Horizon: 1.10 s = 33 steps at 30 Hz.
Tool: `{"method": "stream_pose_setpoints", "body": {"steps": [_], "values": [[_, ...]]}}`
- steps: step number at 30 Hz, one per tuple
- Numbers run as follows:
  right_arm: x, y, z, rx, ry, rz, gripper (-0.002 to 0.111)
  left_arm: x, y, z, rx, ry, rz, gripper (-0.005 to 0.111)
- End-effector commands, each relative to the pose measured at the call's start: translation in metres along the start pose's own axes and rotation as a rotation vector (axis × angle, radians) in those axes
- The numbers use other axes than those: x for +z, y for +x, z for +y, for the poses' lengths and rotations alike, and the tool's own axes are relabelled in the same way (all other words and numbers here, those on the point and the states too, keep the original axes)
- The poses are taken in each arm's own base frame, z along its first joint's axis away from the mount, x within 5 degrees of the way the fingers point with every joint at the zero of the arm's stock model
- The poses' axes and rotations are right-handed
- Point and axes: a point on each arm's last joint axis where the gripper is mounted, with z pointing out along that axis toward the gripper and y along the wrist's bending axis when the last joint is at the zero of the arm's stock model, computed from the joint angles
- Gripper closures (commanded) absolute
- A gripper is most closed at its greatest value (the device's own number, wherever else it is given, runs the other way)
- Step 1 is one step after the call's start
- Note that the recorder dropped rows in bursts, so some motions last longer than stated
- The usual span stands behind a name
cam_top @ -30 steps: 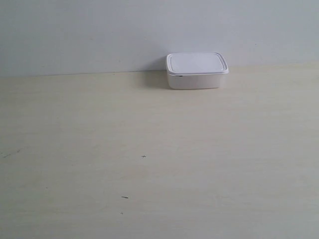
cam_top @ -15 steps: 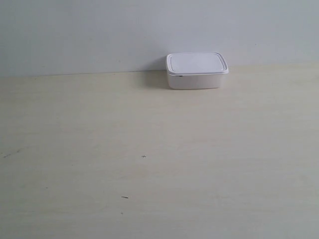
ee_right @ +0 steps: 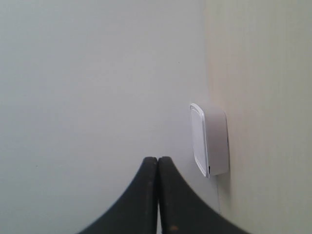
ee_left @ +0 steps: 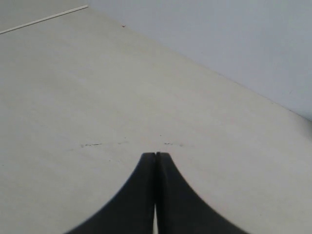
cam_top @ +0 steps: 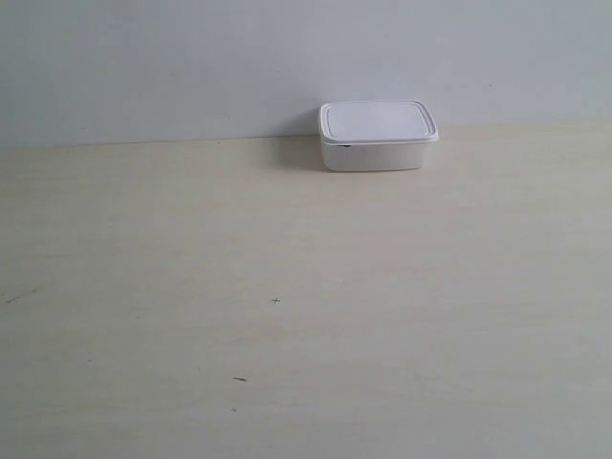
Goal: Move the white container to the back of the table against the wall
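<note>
White container (cam_top: 378, 136): lid on, at the back of the counter (cam_top: 306, 287), against the wall (cam_top: 191, 57).
Left jaws: clenched, holding nothing.
Right jaws: clenched, holding nothing.

Light: soft, even, bright in all views, no glare.
Shadows: one faint patch on the desk (cam_top: 306, 287) beside the white container (cam_top: 378, 134), by the wall (cam_top: 191, 67).
Focus: exterior view slightly soft; dark fingers (ee_left: 141, 195) blurred at their edges in both wrist views.
Contrast: low, colours washed out.

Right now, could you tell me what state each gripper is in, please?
Left gripper: closed, holding nothing.
Right gripper: closed, holding nothing.
</note>
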Motion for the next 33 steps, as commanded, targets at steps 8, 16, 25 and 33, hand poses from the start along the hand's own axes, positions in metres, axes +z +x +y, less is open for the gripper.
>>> {"method": "stream_pose_setpoints", "body": {"steps": [8, 16, 25, 33], "values": [[-0.0002, -0.0024, -0.0052, -0.008, 0.041, -0.024, 0.108, 0.0002, 0.0003, 0.0001, 0.001, -0.002, 0.004, 0.107], [-0.0003, -0.0027, -0.0054, -0.012, 0.044, -0.027, 0.108, 0.0002, 0.0003, 0.0001, 0.001, -0.002, 0.004, 0.107], [-0.0003, -0.0029, -0.0057, -0.956, 0.057, -0.005, 0.108, 0.0002, 0.0003, 0.0001, 0.001, -0.002, 0.004, 0.107], [-0.0003, -0.0029, -0.0057, -1.197, 0.058, 0.002, 0.108, 0.0002, 0.0003, 0.0001, 0.001, -0.002, 0.004, 0.107]]}}
